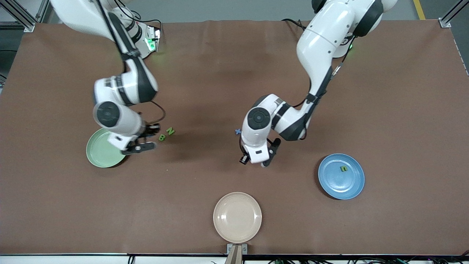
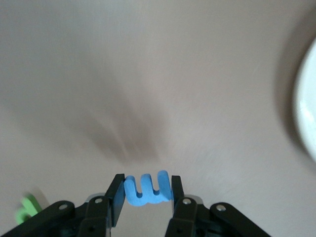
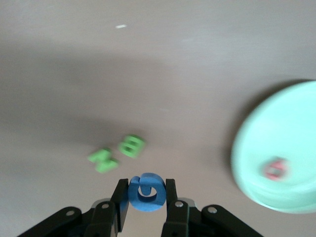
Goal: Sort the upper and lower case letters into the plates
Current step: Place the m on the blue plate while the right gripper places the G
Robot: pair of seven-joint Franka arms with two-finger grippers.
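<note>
The right gripper (image 3: 143,197) has its jaws clamped on a blue foam round letter (image 3: 146,191), with the pale mint green plate (image 1: 99,154) just beside it; the left gripper (image 2: 146,195) grips a blue foam m-like letter (image 2: 147,188), with the mid blue plate (image 1: 331,181) nearby toward the left arm's end of the worktop (image 1: 234,91)

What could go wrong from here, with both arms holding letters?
1. The left gripper pinches the blue m-shaped letter by its edges only; the foam piece may twist or slip before reaching a plate.
2. The right gripper holds a blue round letter high up near the green B and N; a low sweep toward the mint plate might knock them.
</note>
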